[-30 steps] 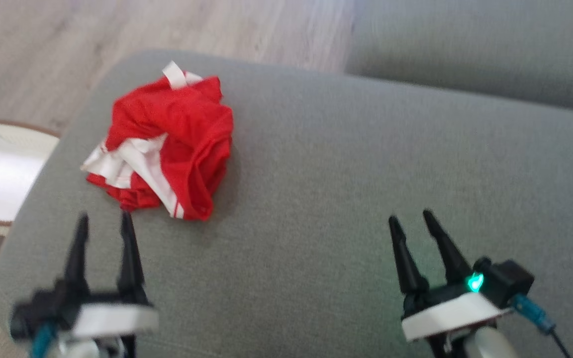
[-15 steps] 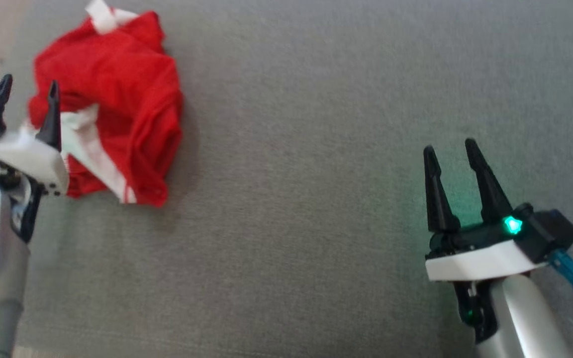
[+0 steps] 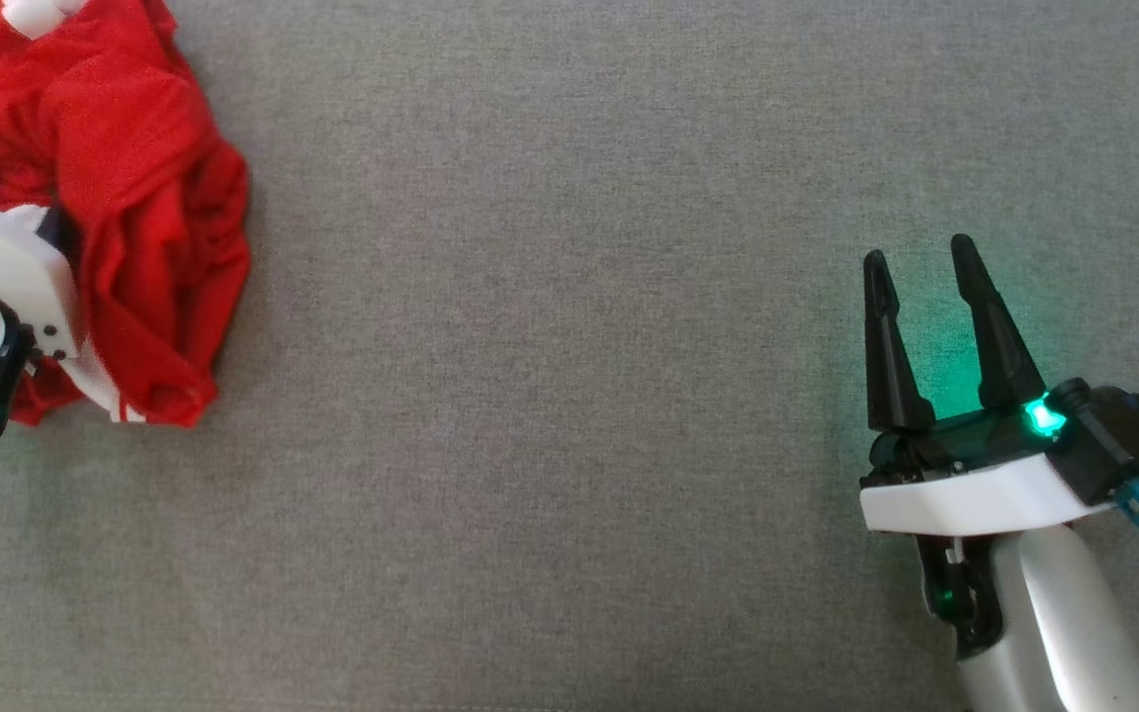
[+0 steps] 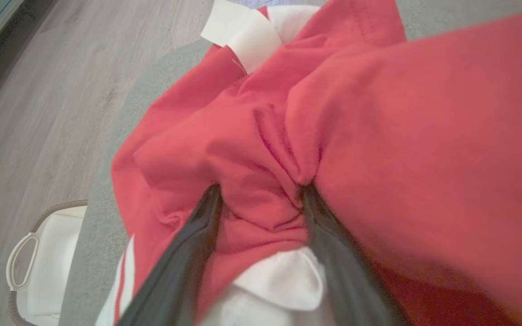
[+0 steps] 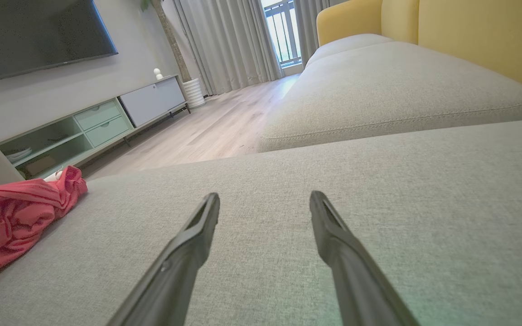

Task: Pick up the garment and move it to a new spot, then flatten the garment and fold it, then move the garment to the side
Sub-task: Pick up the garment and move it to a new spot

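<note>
Since the frame half a second back, our left hand (image 4: 261, 188) has pushed forward into the garment (image 4: 379, 136). The head camera has tipped too, so we do not log the garment's drift in that view as a move.

Left hand: both fingers (image 4: 188, 258) partly open and closing, tips sunk in red cloth, a ridge of fabric bunched between them but not pinched. White trim (image 4: 283, 280) lies between the fingers, nearer the wrist.

Garment: crumpled heap, red with white bands, at the far left corner of the grey cushion (image 3: 569, 396). Beyond that corner we see wood floor (image 4: 39, 113) and a white basket (image 4: 48, 267) standing on it.

Right hand (image 3: 919, 247): fingers wide apart, nothing between them, low over bare cushion, well apart from the garment. Contact with the cushion: we cannot tell.
</note>
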`<state>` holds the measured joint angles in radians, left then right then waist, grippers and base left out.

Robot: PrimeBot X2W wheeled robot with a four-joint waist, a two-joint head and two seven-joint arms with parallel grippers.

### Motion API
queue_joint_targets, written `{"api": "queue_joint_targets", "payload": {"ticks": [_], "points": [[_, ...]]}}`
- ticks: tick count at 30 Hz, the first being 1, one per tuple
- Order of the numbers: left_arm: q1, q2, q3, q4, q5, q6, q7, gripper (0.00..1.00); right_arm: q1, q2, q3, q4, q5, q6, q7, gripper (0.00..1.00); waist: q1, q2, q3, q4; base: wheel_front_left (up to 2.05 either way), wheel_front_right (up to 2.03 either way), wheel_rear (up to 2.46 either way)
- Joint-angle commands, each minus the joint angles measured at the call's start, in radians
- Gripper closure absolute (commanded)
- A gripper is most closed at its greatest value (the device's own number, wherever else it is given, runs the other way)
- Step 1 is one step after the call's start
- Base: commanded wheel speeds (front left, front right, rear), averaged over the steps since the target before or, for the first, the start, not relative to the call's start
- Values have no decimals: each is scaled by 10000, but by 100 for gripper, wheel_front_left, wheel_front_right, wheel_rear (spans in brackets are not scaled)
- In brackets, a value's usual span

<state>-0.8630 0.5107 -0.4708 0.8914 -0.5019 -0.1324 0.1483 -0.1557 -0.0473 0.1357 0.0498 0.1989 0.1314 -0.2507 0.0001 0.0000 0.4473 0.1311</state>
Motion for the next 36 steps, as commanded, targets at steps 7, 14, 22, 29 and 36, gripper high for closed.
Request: {"api": "queue_joint_targets", "payload": {"ticks": [7,14,22,29,36], "points": [[-907,767,-260,429,-466,18,-1312,100,-211,-29,162,-257,6,-7,-73,0,-1,0,-146,122,0,0,0],[-1798,661,-236,425,-21,216,-3729,100,-158,-29,359,125,228,-7,-90,0,-1,0,-936,148,0,0,0],[-2163,434,194,-1869,492,607,-4093,100,-23,-29,509,445,740,-7,-106,0,-1,0,-1885,-9,0,0,0],[-1474,34,319,-4429,710,802,-4098,100,163,-29,545,470,1260,-7,-109,0,-1,0,-2565,-323,0,0,0],[-1157,-434,-247,-5926,673,881,-3371,100,218,-29,639,485,1483,-7,-109,0,-1,0,-2747,-744,0,0,0]]}}
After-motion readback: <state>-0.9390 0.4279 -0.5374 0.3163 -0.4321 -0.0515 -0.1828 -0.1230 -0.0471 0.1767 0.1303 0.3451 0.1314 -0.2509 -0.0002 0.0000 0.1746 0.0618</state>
